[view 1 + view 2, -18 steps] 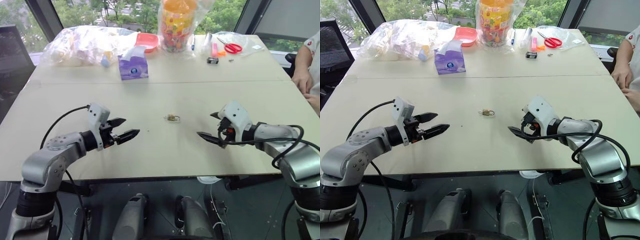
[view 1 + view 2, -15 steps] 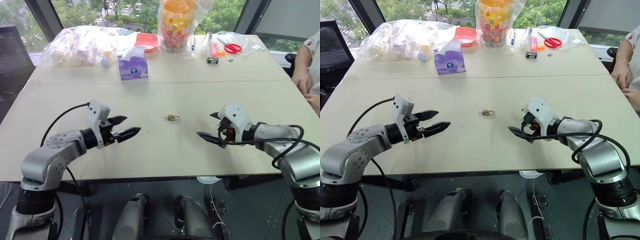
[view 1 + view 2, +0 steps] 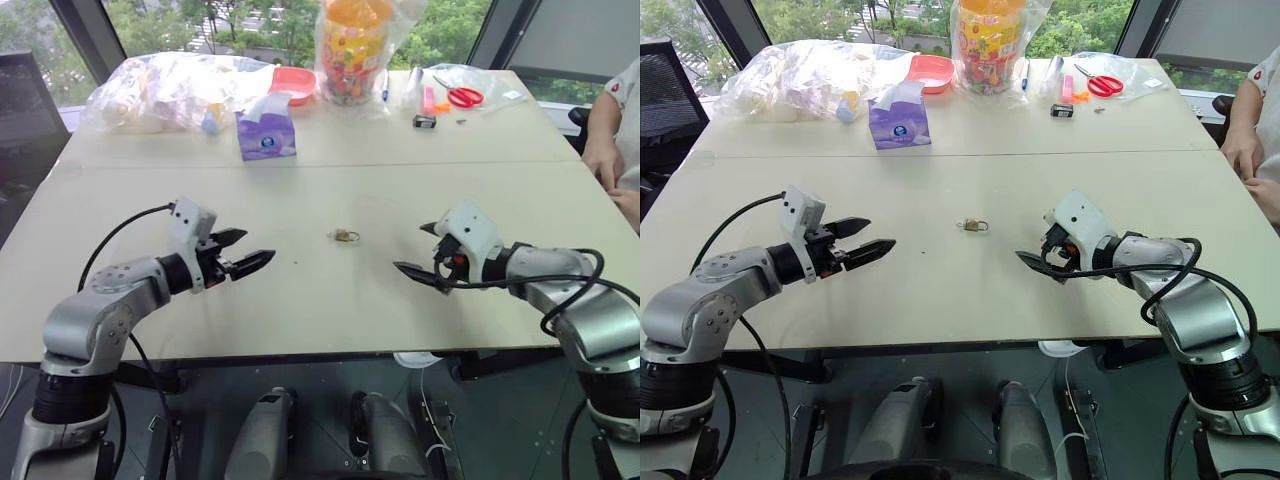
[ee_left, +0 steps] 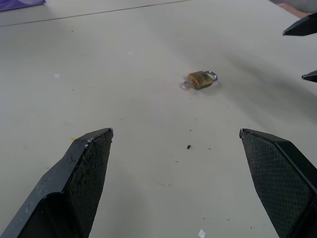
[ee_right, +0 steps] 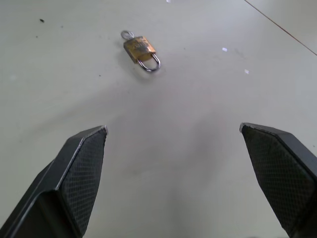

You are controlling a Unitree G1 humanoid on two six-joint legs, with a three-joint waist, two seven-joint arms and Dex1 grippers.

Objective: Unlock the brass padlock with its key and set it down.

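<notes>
Brass padlock (image 3: pixel 974 225) lay mid-table (image 3: pixel 940 290), untouched, a small ring at its base. Left gripper (image 3: pixel 868 250) had drifted slightly outward; right gripper (image 3: pixel 1039 263) held place. Both spread wide, empty, well apart from it. Approach not begun.

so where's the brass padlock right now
The brass padlock lies flat on the table near its middle, between the open left gripper and open right gripper, touching neither.
</notes>
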